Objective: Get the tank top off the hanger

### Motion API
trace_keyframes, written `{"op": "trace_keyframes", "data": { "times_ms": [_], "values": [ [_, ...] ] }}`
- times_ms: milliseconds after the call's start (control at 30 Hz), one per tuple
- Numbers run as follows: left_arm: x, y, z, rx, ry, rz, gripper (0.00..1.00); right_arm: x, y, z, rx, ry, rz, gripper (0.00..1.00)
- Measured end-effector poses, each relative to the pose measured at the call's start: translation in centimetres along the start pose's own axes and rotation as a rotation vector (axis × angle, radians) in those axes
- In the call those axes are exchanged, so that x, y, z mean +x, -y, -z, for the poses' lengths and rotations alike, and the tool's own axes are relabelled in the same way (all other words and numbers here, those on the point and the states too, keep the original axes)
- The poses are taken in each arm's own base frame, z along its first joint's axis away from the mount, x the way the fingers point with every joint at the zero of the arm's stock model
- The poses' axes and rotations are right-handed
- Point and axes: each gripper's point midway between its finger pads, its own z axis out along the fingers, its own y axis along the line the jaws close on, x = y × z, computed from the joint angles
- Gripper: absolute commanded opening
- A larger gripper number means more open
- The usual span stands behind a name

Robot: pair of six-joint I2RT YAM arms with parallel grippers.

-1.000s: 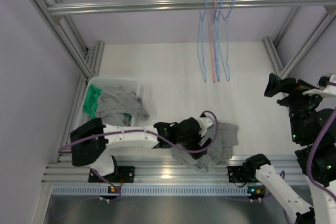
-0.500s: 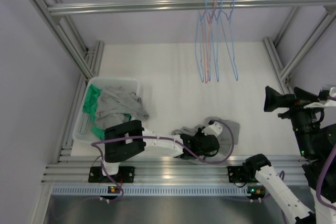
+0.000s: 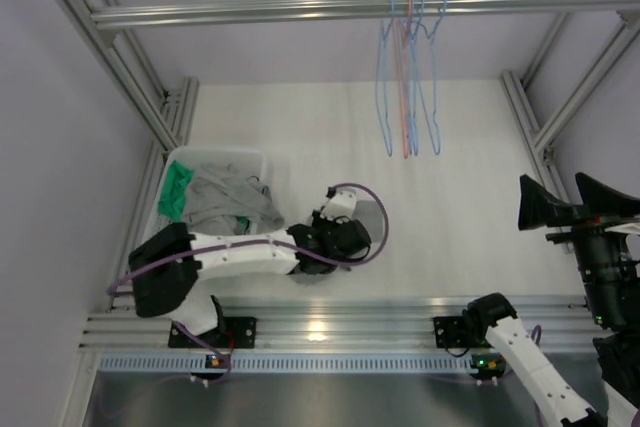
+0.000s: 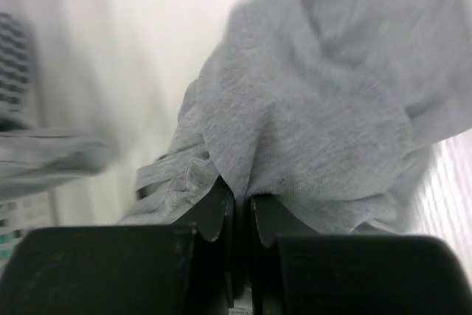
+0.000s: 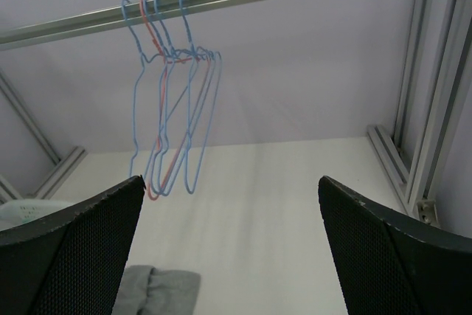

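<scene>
One grey top [image 4: 310,130] is off the hangers [image 3: 405,77] and bunched in the left pincer [image 4: 237,201], which is clamped on a fold of it. Crumpled so, it shows no clear long axis and spills ahead of the jaws, low over the surface [image 3: 460,167]. From above, that pincer sits near the front edge, with the bin [image 3: 215,151] of clothes close at its 9 o'clock and the bare hangers well apart at 1 o'clock, on the rail [image 3: 250,13]. The right pincer [image 5: 230,182] stands off at 3 o'clock, jaws wide apart, empty. Likely next is a short carry toward 9 o'clock, over the bin of clothes.
</scene>
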Motion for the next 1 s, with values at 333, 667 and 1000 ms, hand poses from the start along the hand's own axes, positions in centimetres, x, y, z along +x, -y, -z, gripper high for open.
{"op": "trace_keyframes", "data": {
  "times_ms": [333, 667, 1000],
  "values": [
    [-8.1, -14.6, 3.0, -0.212, 0.107, 0.400, 0.00, -0.5, -0.1, 0.3, -0.009, 0.011, 0.001, 0.99],
    [-6.2, -23.2, 3.0, -0.394, 0.031, 0.535, 0.00, -1.6, -0.1, 1.0, -0.016, 0.041, 0.007, 0.99],
    [-9.3, -25.7, 6.4, -0.417, 0.148, 0.603, 0.00, -1.5, -0.1, 1.0, -0.019, 0.040, 0.008, 0.99]
  ]
}}
